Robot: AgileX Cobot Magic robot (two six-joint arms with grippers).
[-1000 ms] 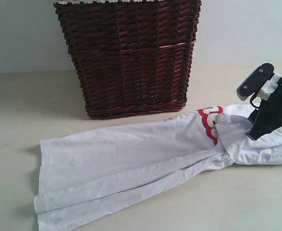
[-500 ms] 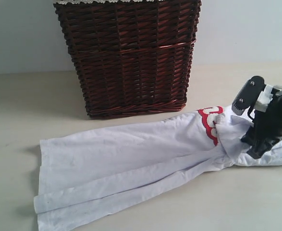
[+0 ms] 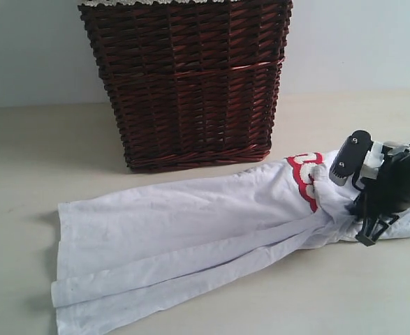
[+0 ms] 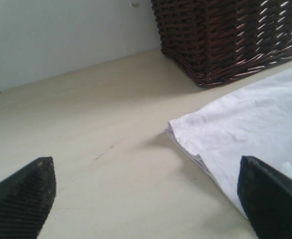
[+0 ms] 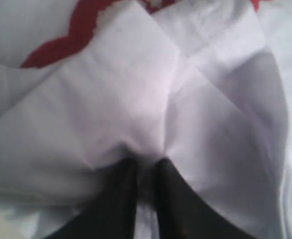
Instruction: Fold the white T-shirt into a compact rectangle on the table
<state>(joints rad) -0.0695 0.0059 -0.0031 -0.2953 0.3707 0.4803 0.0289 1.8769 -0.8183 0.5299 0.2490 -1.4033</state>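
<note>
My right jaws pinch a bunch of the soft white cotton T-shirt (image 3: 191, 223) to fold it over; left jaws wide, spare.

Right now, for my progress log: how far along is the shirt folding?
Done: the white T-shirt lies narrowed into a long strip on the table. In hand: the right tool pinches bunched cloth beside the red band; the left tool hangs open by the shirt's other end. Left: folding the strip end over end into a compact rectangle.
</note>
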